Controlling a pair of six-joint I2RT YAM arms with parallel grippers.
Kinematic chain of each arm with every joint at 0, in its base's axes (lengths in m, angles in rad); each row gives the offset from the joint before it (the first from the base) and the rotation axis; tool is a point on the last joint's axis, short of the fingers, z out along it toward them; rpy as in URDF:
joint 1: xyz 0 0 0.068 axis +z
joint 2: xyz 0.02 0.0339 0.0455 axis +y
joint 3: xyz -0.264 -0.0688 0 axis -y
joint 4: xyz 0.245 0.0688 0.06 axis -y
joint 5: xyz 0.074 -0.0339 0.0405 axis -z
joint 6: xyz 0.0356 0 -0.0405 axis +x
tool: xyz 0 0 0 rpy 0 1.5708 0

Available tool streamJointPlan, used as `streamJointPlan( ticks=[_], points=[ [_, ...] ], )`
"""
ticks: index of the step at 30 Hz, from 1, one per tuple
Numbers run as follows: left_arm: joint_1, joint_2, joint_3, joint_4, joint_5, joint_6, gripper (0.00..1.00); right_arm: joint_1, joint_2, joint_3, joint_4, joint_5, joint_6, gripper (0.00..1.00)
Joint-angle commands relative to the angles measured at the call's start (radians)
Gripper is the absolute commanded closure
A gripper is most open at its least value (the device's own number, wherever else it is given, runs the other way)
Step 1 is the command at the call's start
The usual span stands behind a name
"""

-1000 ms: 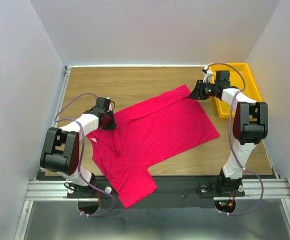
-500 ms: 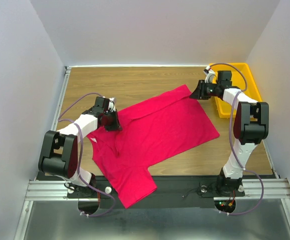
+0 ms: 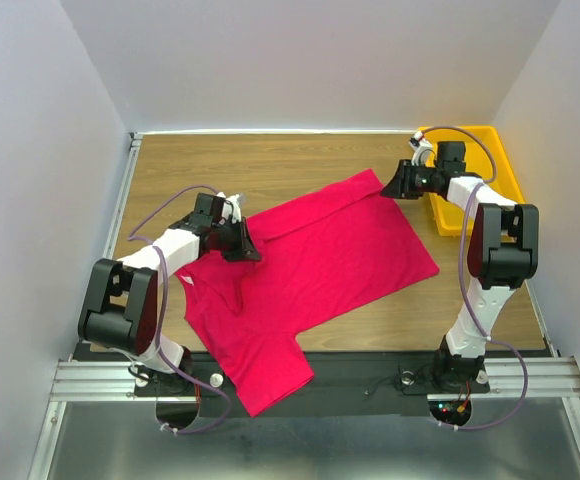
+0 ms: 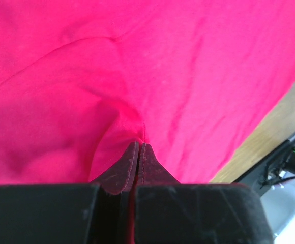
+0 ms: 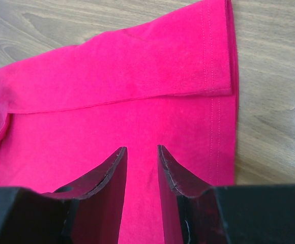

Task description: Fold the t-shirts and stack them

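Fingers point(image 4: 124, 170) of the left gripper point(image 4: 138, 148) are pinched tight on a raised fold of the plain crimson-pink cloth t-shirt point(image 3: 320, 262), which lies spread and creased, diagonal across the wooden table point(image 3: 270, 165). Farther off, the right gripper point(image 5: 141, 152) stands with fingers partly apart, holding nothing, above the shirt's corner just beside the yellow plastic tray point(image 3: 508, 172).

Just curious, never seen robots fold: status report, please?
Left gripper shut, pinching t-shirt. Right gripper open over its far corner. Cloth mostly spread. Nothing on it.
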Motion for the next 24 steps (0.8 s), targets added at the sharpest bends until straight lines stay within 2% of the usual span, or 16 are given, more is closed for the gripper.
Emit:
streamJointPlan(
  ticks=[1, 12, 16, 22, 24],
  points=[
    [-0.030, 0.013, -0.004, 0.073, 0.065, -0.042, 0.96, -0.014, -0.012, -0.002, 0.018, -0.009, -0.010, 0.64],
    [-0.096, 0.082, 0.006, 0.139, 0.080, -0.111, 0.93, -0.026, -0.009, -0.004, 0.018, -0.013, -0.009, 0.64],
    [-0.111, 0.090, 0.008, 0.142, 0.079, -0.113, 0.80, -0.029, -0.009, -0.004, 0.018, -0.015, -0.009, 0.64],
    [-0.119, 0.049, 0.016, 0.157, 0.077, -0.104, 0.38, -0.032, -0.006, -0.004, 0.019, -0.018, -0.009, 0.64],
    [-0.119, 0.015, 0.023, 0.159, 0.070, -0.104, 0.37, -0.033, -0.007, -0.004, 0.019, -0.019, -0.009, 0.64]
  ],
)
